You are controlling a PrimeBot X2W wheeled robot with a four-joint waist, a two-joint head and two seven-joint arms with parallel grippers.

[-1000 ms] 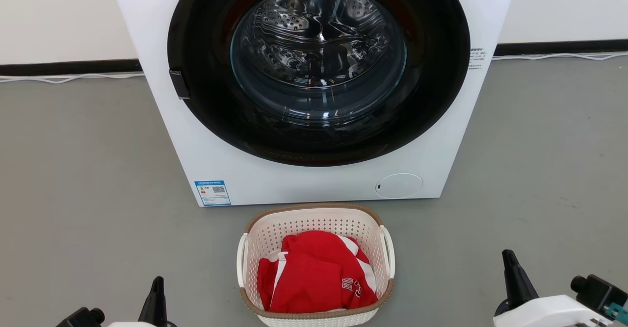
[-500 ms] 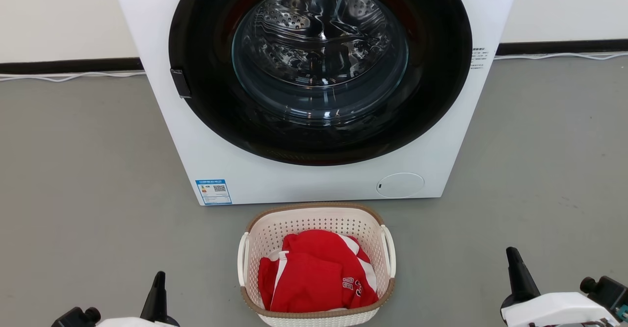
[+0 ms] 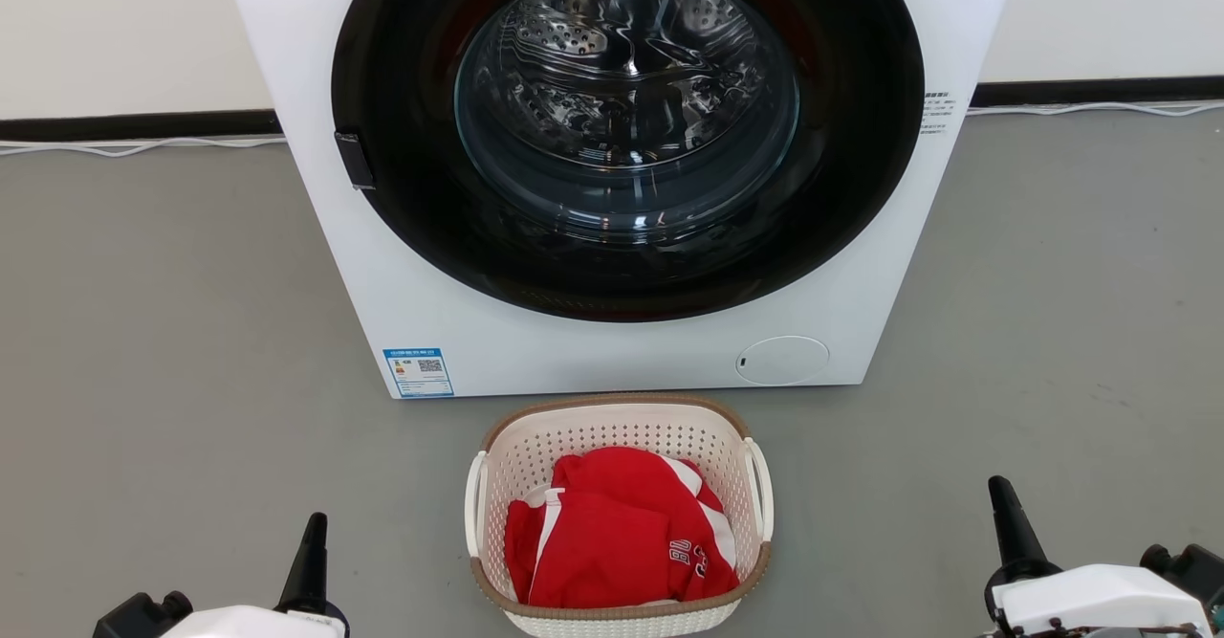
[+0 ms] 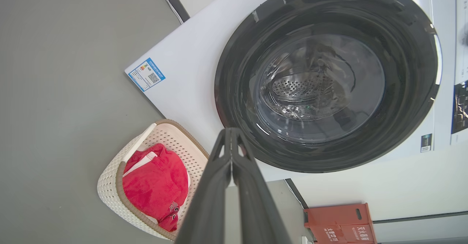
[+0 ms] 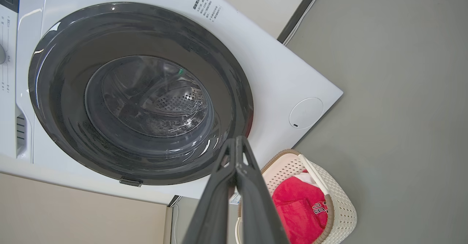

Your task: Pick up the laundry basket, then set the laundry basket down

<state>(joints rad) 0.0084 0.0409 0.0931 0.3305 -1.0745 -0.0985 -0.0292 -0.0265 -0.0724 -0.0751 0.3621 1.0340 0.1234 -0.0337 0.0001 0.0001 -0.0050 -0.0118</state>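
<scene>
A: Biggest first?
B: Grey floor (image 3: 143,332), then a white front-loading washing machine (image 3: 402,313) standing at far centre.
A: And the laundry basket (image 3: 617,425)?
B: Resting on the floor just near of the machine, centred, with a red garment (image 3: 612,533) inside.
A: Grippers?
B: Left gripper (image 4: 231,130) near left, right gripper (image 5: 237,138) near right, both well apart from the basket; fingers pressed together, gripping nothing.
A: Smallest?
B: Blue label (image 3: 418,372), low on the machine's left.
</scene>
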